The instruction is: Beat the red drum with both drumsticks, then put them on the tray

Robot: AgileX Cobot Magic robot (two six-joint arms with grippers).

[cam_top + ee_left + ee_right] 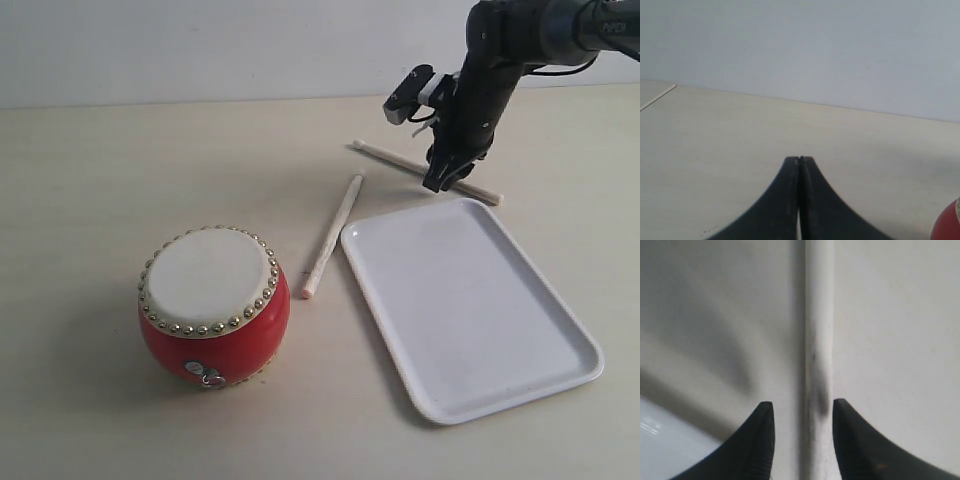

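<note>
The red drum (213,305) with its cream skin and gold studs stands at the front left; its red edge (947,225) shows in the left wrist view. One drumstick (333,234) lies between drum and tray. The other drumstick (400,160) lies behind the white tray (470,300). My right gripper (445,180) is lowered over that far drumstick (817,340), open, one finger on each side of it, not clamping. My left gripper (799,159) is shut on nothing, high over bare table; the exterior view does not show it.
The pale tabletop (90,180) runs back to a light wall. A corner of the tray (660,445) sits close beside the right fingers. A thin stick tip (657,97) shows far off in the left wrist view.
</note>
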